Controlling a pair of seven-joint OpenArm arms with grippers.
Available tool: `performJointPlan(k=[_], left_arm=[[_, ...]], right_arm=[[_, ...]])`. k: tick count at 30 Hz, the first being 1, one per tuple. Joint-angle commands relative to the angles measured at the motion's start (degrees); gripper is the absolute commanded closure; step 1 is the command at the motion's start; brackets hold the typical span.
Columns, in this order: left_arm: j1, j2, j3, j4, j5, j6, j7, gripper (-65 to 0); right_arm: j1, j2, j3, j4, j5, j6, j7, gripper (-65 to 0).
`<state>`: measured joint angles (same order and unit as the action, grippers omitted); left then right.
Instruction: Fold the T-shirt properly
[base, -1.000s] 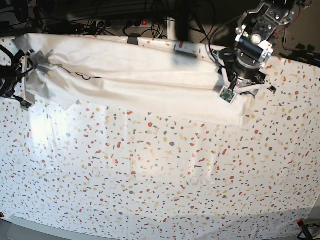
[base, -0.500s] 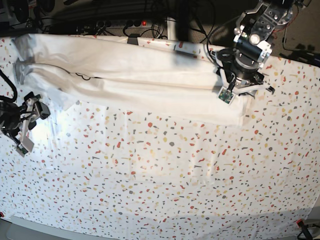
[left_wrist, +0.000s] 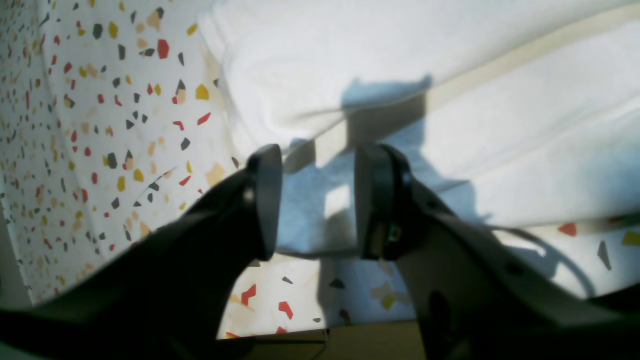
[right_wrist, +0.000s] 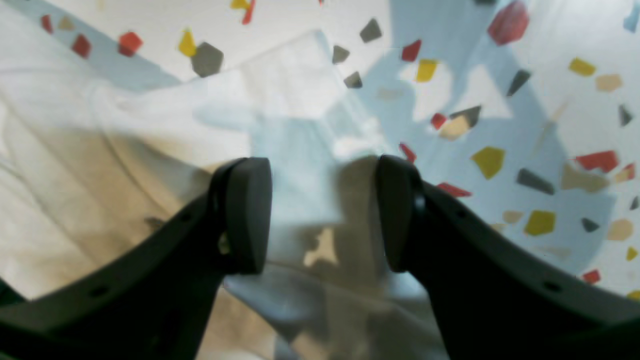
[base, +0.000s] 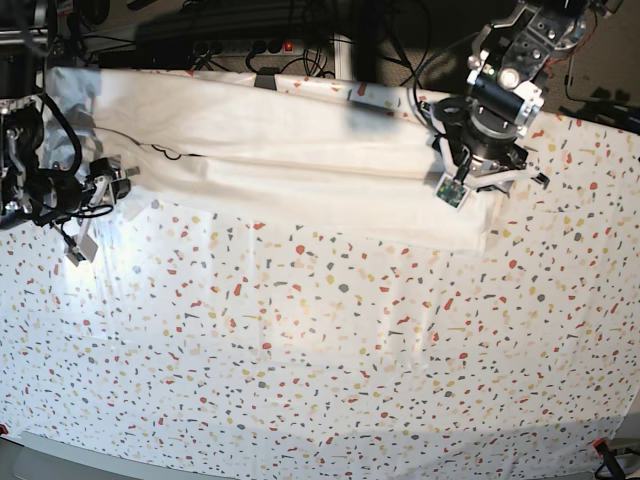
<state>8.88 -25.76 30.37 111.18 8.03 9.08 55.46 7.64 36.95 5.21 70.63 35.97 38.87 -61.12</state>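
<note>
The white T-shirt (base: 300, 150) lies as a long folded band across the far part of the speckled table cover (base: 350, 350), with a bit of black line print showing near its left end. My left gripper (base: 478, 180) is over the shirt's right end. In the left wrist view it (left_wrist: 317, 200) is open, with shirt fabric (left_wrist: 450, 75) below and beyond the fingertips. My right gripper (base: 108, 183) is at the shirt's left end. In the right wrist view it (right_wrist: 325, 215) is open just above a corner of the shirt (right_wrist: 100, 150), with nothing held.
Cables and a power strip (base: 250, 45) run behind the table's far edge. The left arm's body (base: 505, 80) rises above the shirt's right end. A red clamp (base: 600, 445) sits at the front right corner. The table's edge (left_wrist: 350, 340) shows under the left gripper.
My right gripper left the shirt's left end, moved toward the front, then came back lower beside that end. The shirt's left end now lies flatter. The left arm stayed put.
</note>
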Motion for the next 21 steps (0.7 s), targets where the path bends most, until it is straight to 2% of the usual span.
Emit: performJointPlan(k=[1, 3, 6, 7, 15, 21], left_arm=[[-0.5, -0.4, -0.3, 1.2, 0.9, 0.5, -1.1, -22.8], [-0.5, -0.4, -0.3, 1.2, 0.9, 0.5, -1.1, -22.8], [-0.5, -0.4, -0.3, 1.2, 0.9, 0.5, -1.1, -22.8], [-0.5, -0.4, -0.3, 1.2, 0.9, 0.5, -1.1, -22.8], [-0.5, -0.4, -0.3, 1.2, 0.9, 0.5, -1.1, -22.8], [-0.5, -0.3, -0.3, 1.2, 0.9, 0.5, -1.5, -22.8]], right_arm=[[0.9, 1.0, 0.4, -0.2, -0.4, 0.1, -0.8, -30.6], [0.9, 0.7, 0.4, -0.5, -0.4, 0.1, -1.4, -22.7], [1.4, 0.9, 0.4, -0.5, -0.4, 0.1, -1.0, -1.7], [1.9, 0.9, 0.5, -0.5, -0.5, 0.1, -1.0, 0.0], [6.7, 2.4, 0.5, -0.4, 2.8, 0.3, -0.1, 0.0], [6.8, 6.1, 0.5, 2.7, 6.8, 1.1, 0.9, 0.0]])
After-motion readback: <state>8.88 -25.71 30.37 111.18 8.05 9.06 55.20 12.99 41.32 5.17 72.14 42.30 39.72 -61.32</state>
